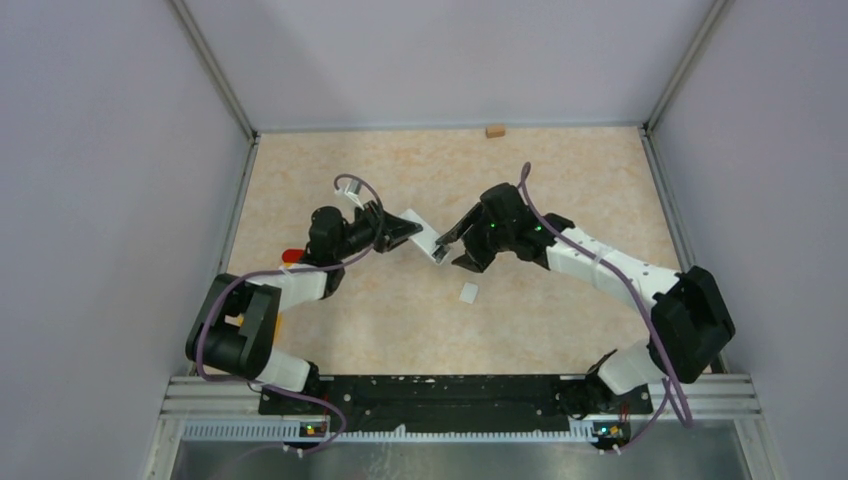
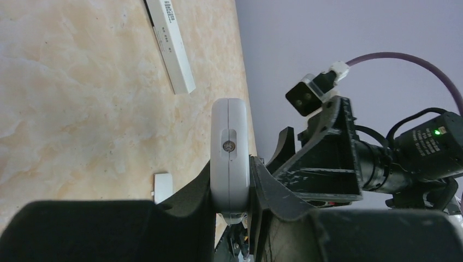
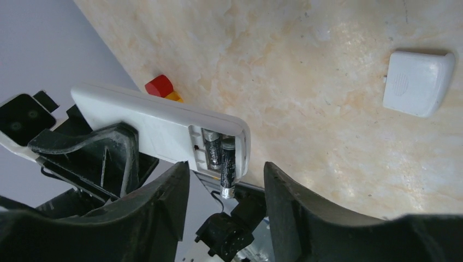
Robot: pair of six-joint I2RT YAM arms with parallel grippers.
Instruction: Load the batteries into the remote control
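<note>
My left gripper is shut on a white remote control and holds it above the table. In the left wrist view the remote stands edge-on between the fingers. In the right wrist view the remote shows its open battery bay. One dark battery lies seated in it. A second battery sticks out past the bay's end. My right gripper is open, its jaws on either side of that battery and apart from it; it also shows in the top view.
The white battery cover lies on the table below the grippers and also shows in the right wrist view. A long white box lies on the table. A red object lies by the left arm. A small wooden block sits at the far edge.
</note>
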